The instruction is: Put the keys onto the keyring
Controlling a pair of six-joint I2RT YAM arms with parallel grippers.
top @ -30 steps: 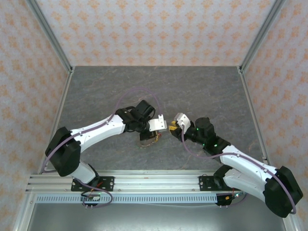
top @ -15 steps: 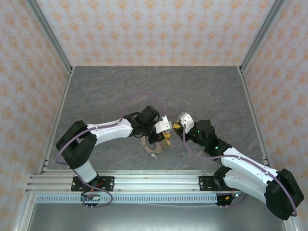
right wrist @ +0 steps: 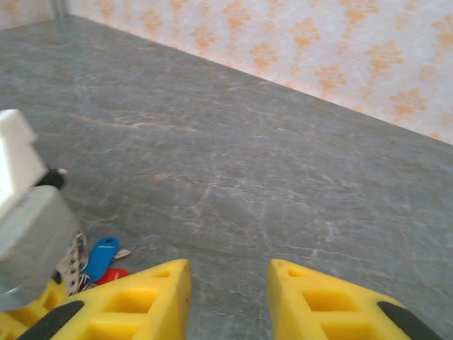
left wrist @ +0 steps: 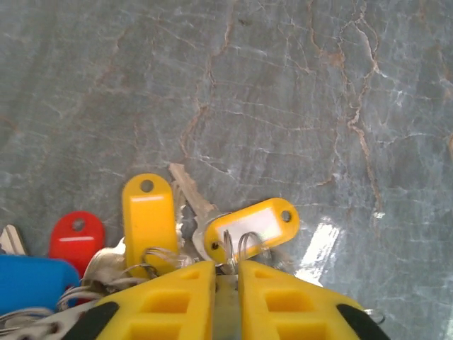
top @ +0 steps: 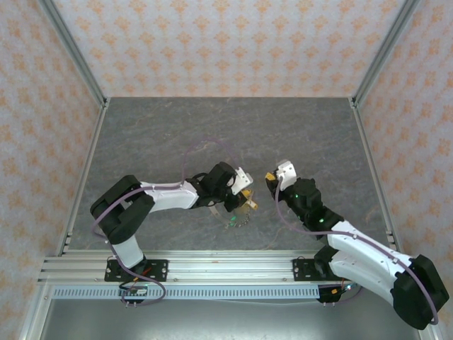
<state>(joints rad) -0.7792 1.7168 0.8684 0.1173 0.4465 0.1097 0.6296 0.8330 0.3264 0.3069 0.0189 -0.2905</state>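
The keys lie bunched on the table in the left wrist view: two yellow tags (left wrist: 147, 212) (left wrist: 255, 227), a red one (left wrist: 76, 237), a blue one (left wrist: 32, 280) and a bare silvery blade (left wrist: 190, 195). My left gripper (left wrist: 226, 263) (top: 247, 198) sits low over them with its jaws a narrow slit apart. Thin wire loops (left wrist: 235, 246) reach into that slit. From above, part of the keyring (top: 232, 221) shows just below that gripper. My right gripper (right wrist: 228, 273) (top: 273, 177) hangs open and empty to the right, apart from the bunch.
In the right wrist view the left gripper's white body (right wrist: 28, 212) stands at the far left, with the blue (right wrist: 102, 255) and red (right wrist: 113, 275) tags beside it. Patterned walls and metal posts (top: 371, 64) bound the grey table (top: 297, 127).
My left gripper has carried the bunch right and down to the table, and its jaws have parted slightly. The right gripper has drawn back to the right and opened wider.
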